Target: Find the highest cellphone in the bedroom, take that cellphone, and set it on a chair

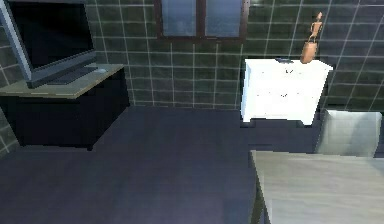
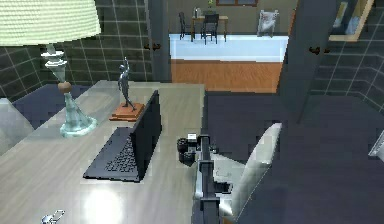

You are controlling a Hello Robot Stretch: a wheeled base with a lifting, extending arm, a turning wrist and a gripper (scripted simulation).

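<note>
My arm (image 2: 205, 185) rises from the bottom edge of the arm side view. The gripper (image 2: 187, 150) sits at its far end, beside the right edge of a grey table (image 2: 60, 165). I cannot tell whether it holds anything. A pale grey chair (image 2: 255, 170) stands just right of the arm, its back tilted away from the table. In the forward view a grey chair (image 1: 350, 132) stands at the right, behind a table corner (image 1: 320, 185).
On the table stand a black laptop (image 2: 130, 140), a glass lamp (image 2: 68, 100) and a small statue (image 2: 126, 90). A doorway (image 2: 225, 45) leads to a room with dining chairs. Ahead are a TV (image 1: 50, 40) on a dark stand (image 1: 70, 105) and a white dresser (image 1: 283, 90) bearing a brown statue (image 1: 313, 40).
</note>
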